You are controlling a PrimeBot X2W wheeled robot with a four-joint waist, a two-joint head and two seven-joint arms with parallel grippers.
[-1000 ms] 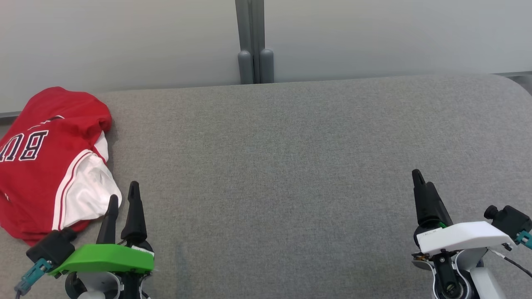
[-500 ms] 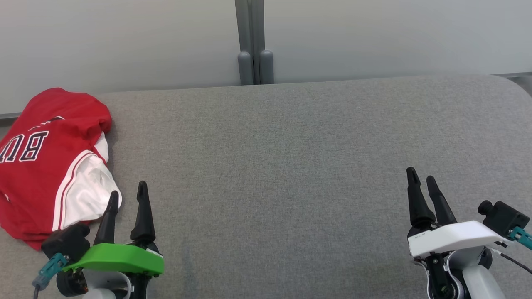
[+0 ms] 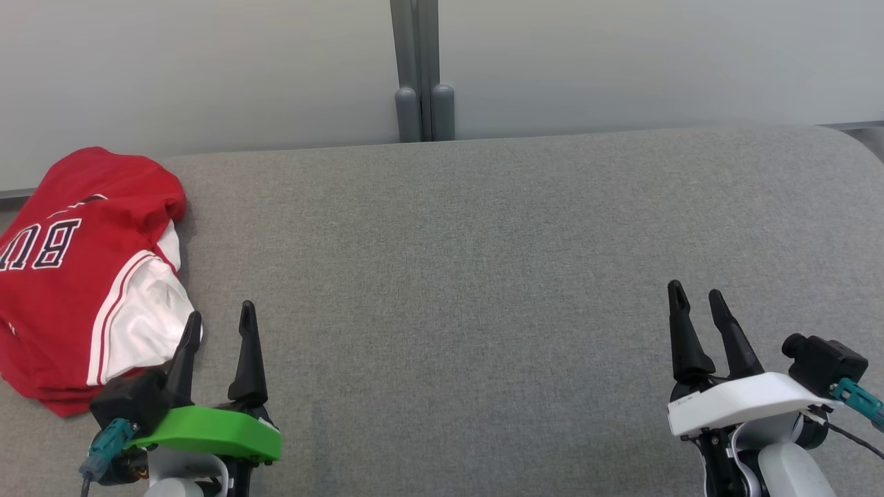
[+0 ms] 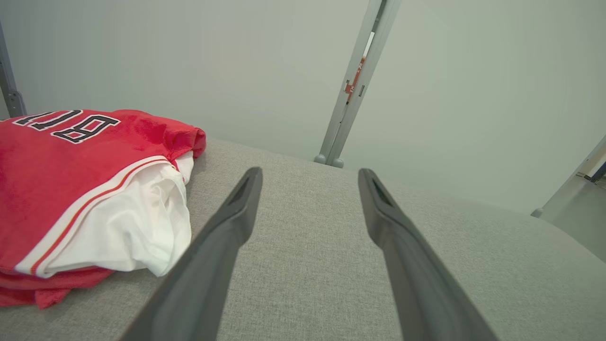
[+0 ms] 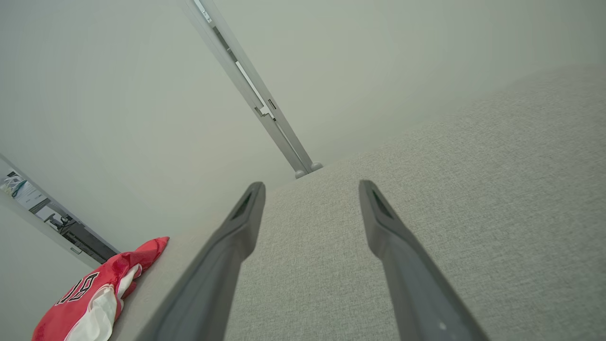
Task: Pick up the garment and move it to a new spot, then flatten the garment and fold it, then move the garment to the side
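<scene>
**Grey cloth surface, pale wall behind**

A grey woven fabric surface spreads across the head view, its far corner rounding off at two o'clock. Behind it stands a plain, pale wall. At twelve o'clock a grey upright post splits the wall, ending in two rounded feet at the surface's far edge.

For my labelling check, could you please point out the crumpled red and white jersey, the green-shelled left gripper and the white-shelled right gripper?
red and white jersey (image 3: 69, 290): head view, red panel.
green-shelled left gripper (image 3: 221, 312): head view, between fingertips.
white-shelled right gripper (image 3: 694, 290): head view, between fingertips.
</scene>
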